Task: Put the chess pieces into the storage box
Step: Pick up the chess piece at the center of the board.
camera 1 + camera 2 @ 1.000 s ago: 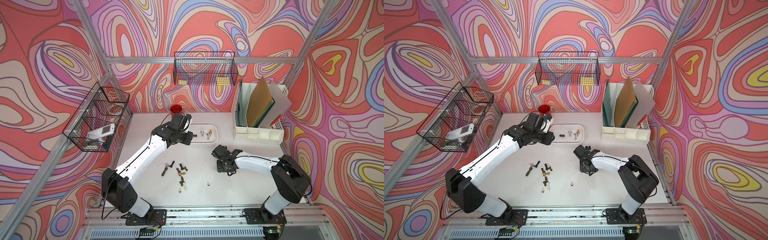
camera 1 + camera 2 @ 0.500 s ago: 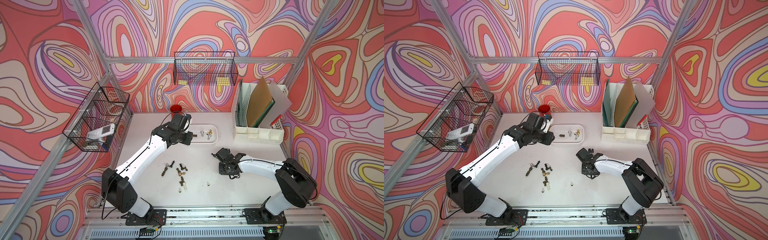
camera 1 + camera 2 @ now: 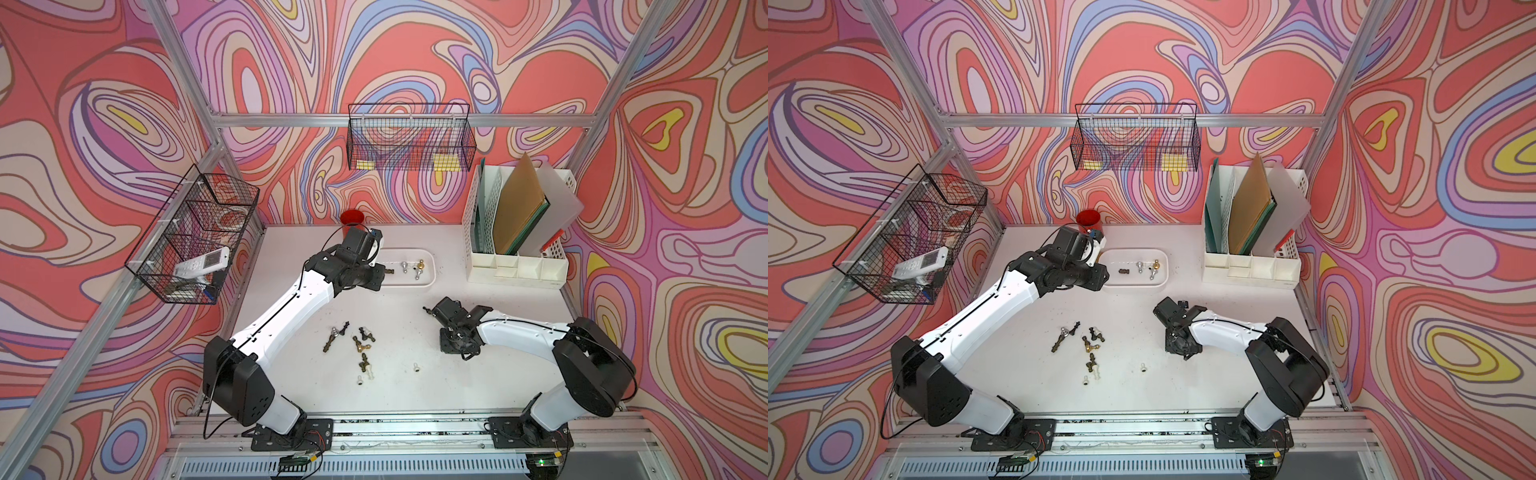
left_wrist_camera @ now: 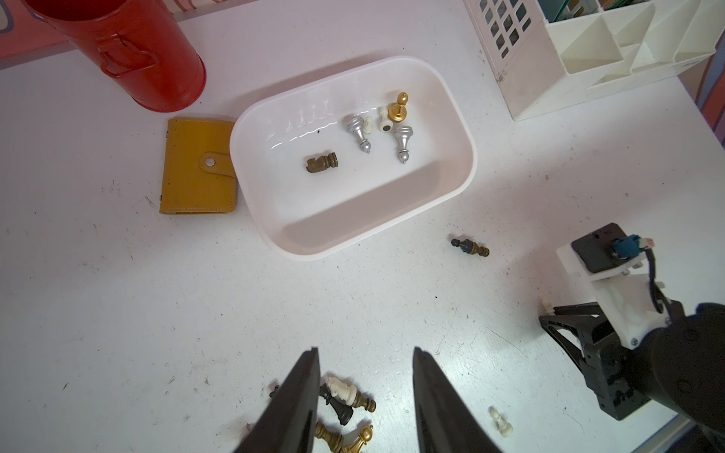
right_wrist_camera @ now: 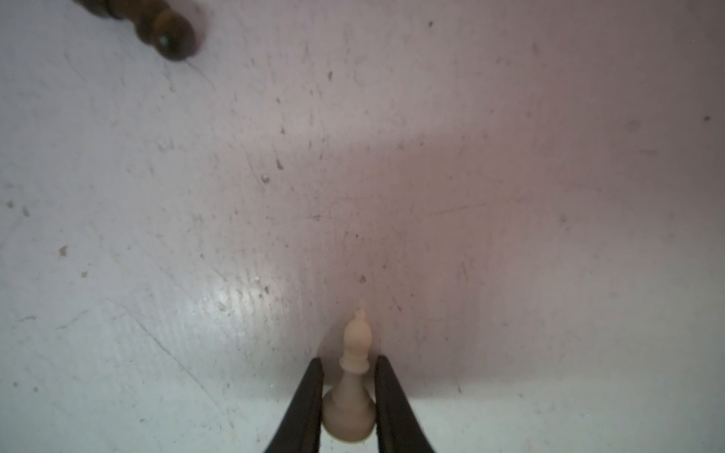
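The storage box (image 3: pixel 431 266) (image 4: pixel 353 223), a shallow white tub, holds a bronze knight (image 4: pixel 321 162), two silver pawns (image 4: pixel 357 129) and a gold pawn (image 4: pixel 398 108). My left gripper (image 3: pixel 376 280) (image 4: pixel 365 353) hangs open beside the box's left end, with nothing between its fingers. Several bronze, black and white chess pieces (image 3: pixel 353 340) lie loose mid-table. One dark piece (image 3: pixel 428 309) lies near the right arm. My right gripper (image 3: pixel 453 345) (image 5: pixel 349 362) points down at the table, shut on the base of a cream bishop (image 5: pixel 349 404).
A red cup (image 3: pixel 352 218) and a yellow wallet (image 4: pixel 198 172) sit left of the box. The tall white file organiser (image 3: pixel 515 257) stands at the back right. Wire baskets (image 3: pixel 409 137) (image 3: pixel 195 245) hang on the walls. Two small white pieces (image 3: pixel 415 366) (image 3: pixel 365 377) lie toward the front.
My right gripper has closed from open onto the cream bishop and shifted slightly toward the table's front. The left arm has not moved.
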Robot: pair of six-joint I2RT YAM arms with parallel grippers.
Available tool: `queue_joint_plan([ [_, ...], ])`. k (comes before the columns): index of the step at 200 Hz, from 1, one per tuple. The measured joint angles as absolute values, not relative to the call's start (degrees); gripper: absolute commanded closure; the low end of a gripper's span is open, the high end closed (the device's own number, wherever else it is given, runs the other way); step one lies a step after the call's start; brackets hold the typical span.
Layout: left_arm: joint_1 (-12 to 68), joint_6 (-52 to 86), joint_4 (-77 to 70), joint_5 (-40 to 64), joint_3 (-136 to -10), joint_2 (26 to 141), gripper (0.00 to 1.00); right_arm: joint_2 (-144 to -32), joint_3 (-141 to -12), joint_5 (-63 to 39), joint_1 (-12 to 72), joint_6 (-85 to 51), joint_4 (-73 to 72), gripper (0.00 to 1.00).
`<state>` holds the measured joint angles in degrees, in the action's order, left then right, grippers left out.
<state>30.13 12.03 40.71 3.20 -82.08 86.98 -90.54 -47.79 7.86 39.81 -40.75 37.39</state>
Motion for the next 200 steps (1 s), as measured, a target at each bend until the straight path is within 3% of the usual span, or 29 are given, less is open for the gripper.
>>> queue_joint_plan([
  [63,30.13,12.05,40.69,3.01,-81.87,86.13,0.56,-90.59,-49.36,6.31,39.03,-38.79,38.96,0.85],
  [128,30.13,12.03,40.66,1.74,-81.03,83.31,0.56,-90.72,-65.23,7.55,38.74,-33.3,39.44,0.85],
  [162,30.13,12.05,40.69,-0.19,-78.15,79.02,0.56,-95.24,-72.18,7.9,36.25,-28.6,30.48,0.85],
  [200,30.13,12.01,40.49,-1.8,-74.72,74.81,0.56,-108.22,-78.22,7.66,34.15,-23.35,15.57,0.85],
])
